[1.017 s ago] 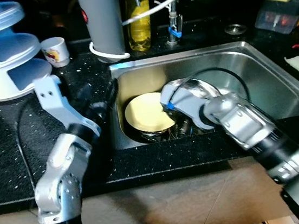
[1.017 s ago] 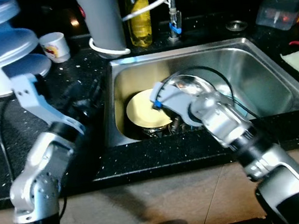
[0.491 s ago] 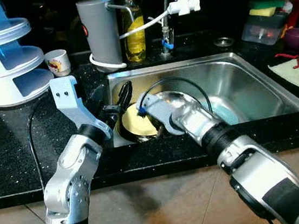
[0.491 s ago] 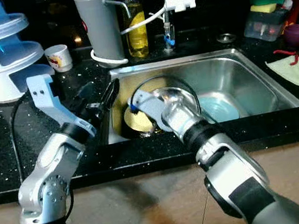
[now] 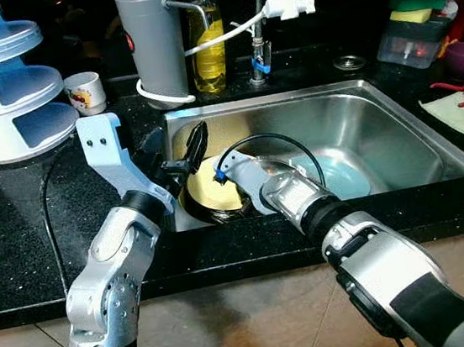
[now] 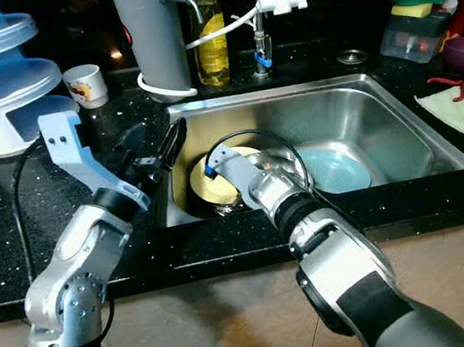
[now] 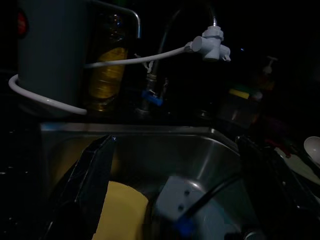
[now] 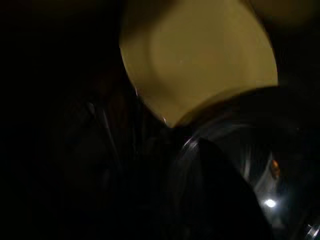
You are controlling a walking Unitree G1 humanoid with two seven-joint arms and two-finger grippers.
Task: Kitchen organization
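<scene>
- Yellow plate (image 5: 208, 186) is seen lying in the near-left corner of the sink (image 5: 396, 128), likely parked for washing.
- Left gripper (image 5: 181, 156) is held spread wide over the sink's left rim, just beside it.
- Right gripper is reached down beside the plate; its fingers can't be told.
- Left wrist view adds the faucet (image 7: 209, 42).

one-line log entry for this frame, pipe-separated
left gripper: open, over sink left edge | right gripper: down in sink at yellow plate, fingers hidden | blue plate: in sink, untouched
</scene>
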